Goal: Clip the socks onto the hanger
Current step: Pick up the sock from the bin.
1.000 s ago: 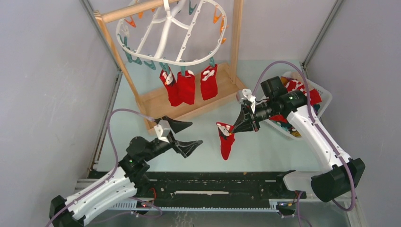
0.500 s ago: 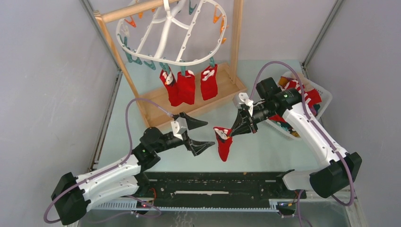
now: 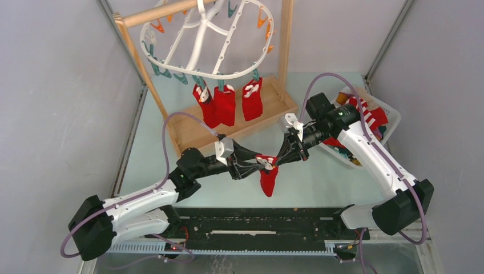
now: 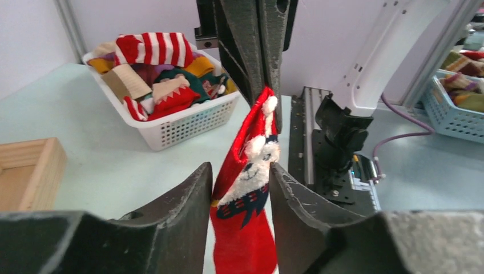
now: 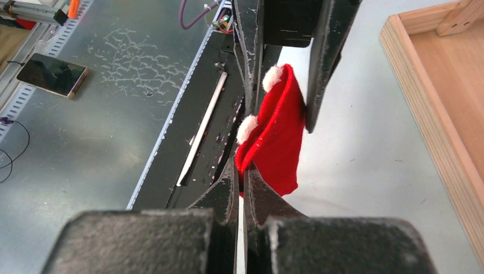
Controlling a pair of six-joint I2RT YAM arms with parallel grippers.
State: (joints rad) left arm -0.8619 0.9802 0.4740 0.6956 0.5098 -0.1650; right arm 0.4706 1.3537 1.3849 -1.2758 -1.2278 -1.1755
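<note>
Item 1, held sock [image 3: 269,178], count one: red with white trim at the cuff, hanging in the air above the table between your two arms, long axis vertical, cuff up, toe down
Item 2, right gripper [image 3: 283,158], count one: clamped tight on the cuff's edge, reaching in from the right
Item 3, left gripper [image 4: 238,171], count one: level with the cuff on the sock's left, jaws part-way apart with the sock's upper part between them, a finger at each edge; no firm pinch shows
Item 4, hanger [image 3: 235,73], count one: above and behind the held sock, well apart from it, toward the left; your left arm looks the nearer for the carry
Item 5, clipped socks [image 3: 225,107], count three: red, side by side under the near rim
Item 6, teal pins [image 3: 164,72]: several free, left of those three; exact count unclear
Item 7, basket [image 3: 391,117], count one: far right, socks heaped inside, too tangled to count
Item 8, wooden stand [image 3: 194,128], count one: the hanger hangs from its top bar
</note>
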